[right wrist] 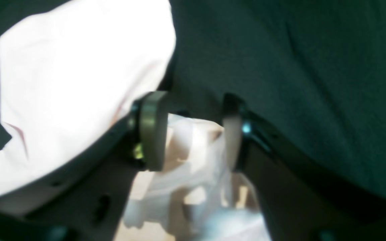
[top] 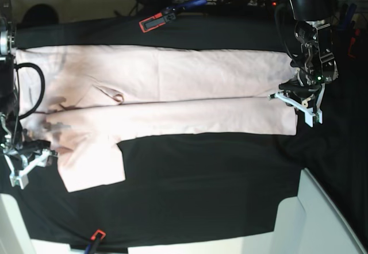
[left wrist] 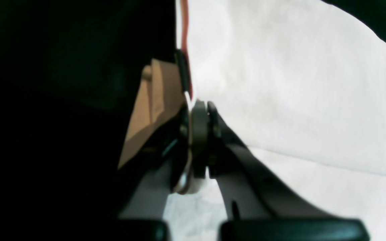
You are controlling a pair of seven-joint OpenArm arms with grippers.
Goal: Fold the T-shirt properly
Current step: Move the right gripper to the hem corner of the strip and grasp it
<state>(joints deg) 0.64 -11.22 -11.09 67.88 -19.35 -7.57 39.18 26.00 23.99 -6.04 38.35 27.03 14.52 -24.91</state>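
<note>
The T-shirt [top: 172, 102] lies flat across the far half of the black cloth [top: 201, 191], one sleeve toward the near left corner. My left gripper [top: 294, 97] pinches its right-hand hem, jaws pressed together. My right gripper [top: 26, 156], jaws spread, holds nothing at the shirt's left edge.

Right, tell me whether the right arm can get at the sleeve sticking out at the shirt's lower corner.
Probably yes. The right gripper stands open just beside that sleeve of the T-shirt, and nothing lies between them on the black cloth.
</note>
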